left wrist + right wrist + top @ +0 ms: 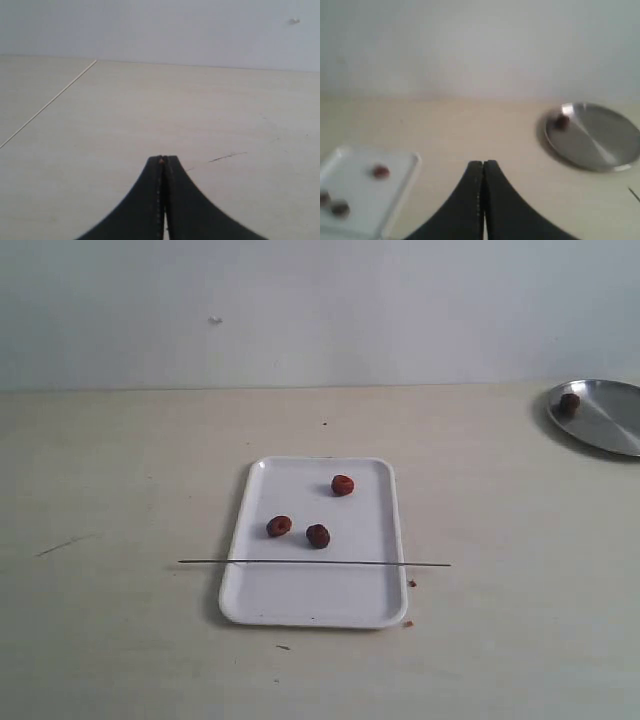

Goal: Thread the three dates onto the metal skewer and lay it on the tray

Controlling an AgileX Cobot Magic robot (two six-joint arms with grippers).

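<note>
The white tray [312, 600] lies mid-table with three dates loose on it: one far [342, 485], one at left [279, 526], one in the middle [318, 535]. The thin metal skewer [315, 563] rests crosswise over the tray's near part, both ends sticking out past the rim. Neither arm shows in the exterior view. My left gripper [163, 160] is shut, nothing between its black fingers, over bare table. My right gripper [483, 164] is shut and empty too; its view shows the tray's corner [402, 162] with dates [381, 171] off to one side.
A round steel plate [610, 420] with a lone date [569, 401] sits at the far right edge, also in the right wrist view as the plate [600, 140]. Small crumbs [411, 583] lie beside the tray. A dark scratch [62, 545] marks the table at left.
</note>
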